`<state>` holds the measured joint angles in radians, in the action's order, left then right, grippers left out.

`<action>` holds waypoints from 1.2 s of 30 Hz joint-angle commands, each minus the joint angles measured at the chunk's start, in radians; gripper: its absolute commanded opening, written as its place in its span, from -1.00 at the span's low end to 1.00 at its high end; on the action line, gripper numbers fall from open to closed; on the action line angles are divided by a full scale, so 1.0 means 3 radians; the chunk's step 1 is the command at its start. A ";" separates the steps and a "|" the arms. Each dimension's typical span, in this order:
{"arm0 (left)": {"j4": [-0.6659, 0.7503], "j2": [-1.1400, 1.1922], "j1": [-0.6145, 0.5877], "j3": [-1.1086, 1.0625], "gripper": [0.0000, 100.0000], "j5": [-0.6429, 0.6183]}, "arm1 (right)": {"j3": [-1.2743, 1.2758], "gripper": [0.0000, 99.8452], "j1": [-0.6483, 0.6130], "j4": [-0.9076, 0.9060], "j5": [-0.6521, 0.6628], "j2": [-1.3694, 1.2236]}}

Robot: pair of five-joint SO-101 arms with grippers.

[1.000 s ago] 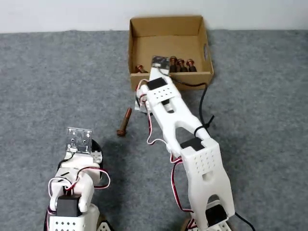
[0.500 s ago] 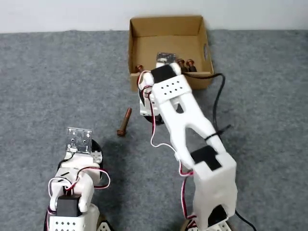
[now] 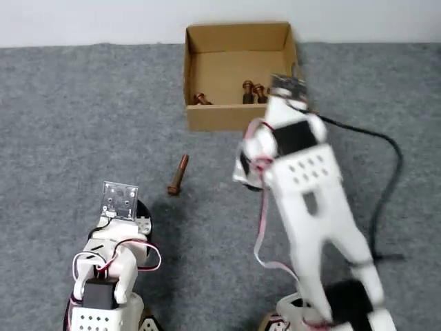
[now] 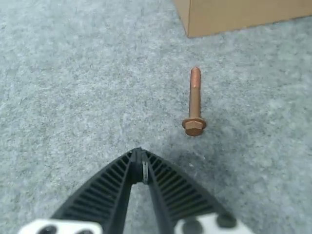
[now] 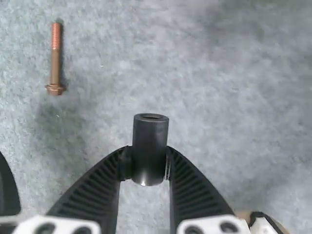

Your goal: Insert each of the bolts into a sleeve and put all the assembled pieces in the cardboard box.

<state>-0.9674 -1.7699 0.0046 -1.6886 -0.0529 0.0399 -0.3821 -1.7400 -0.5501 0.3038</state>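
Left arm (image 3: 114, 255) is recorded at the near left of the grey, felt-like tabletop (image 3: 69, 117). The left pincer (image 4: 141, 168) is closed, its tips brought together with nothing held between them. It is positioned over bare surface, a little short of the bolt.

The bolt (image 3: 178, 174) is copper-coloured and lies flat on the tabletop. Its hex head is turned toward the arms and its threaded end toward the box. It lies between the left arm and the box, apart from both and untouched by either pincer.

The cardboard box (image 3: 238, 116) stands open-topped at the far centre. Copper-headed pieces (image 3: 252, 91) are noted inside along the near wall: one toward the left corner, and three side by side toward the right.

Right arm (image 3: 306, 186) is extended to the right of the bolt, its wrist near the box's near right corner. The right pincer (image 5: 147, 163) is clamped on a black sleeve (image 5: 150, 141). The sleeve is gripped at its lower part, with the open bore pointing away from the wrist, above bare tabletop.
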 commanded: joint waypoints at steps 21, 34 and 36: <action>-0.0624 0.1979 -0.0184 0.2289 -0.99 0.0302 | 0.3544 -0.98 0.0642 0.1639 0.0051 0.4007; -0.1284 0.4276 0.0644 0.3879 -0.98 0.0276 | 0.3943 -0.98 0.0647 0.1552 0.0327 0.5005; -0.1360 0.4629 0.0644 0.4130 -0.98 0.0292 | 0.3954 -0.98 0.0647 0.1552 0.0327 0.4999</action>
<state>-1.3449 -0.5086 0.1872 -0.5746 0.0376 1.2306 -0.1964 -1.2720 -0.4626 1.7845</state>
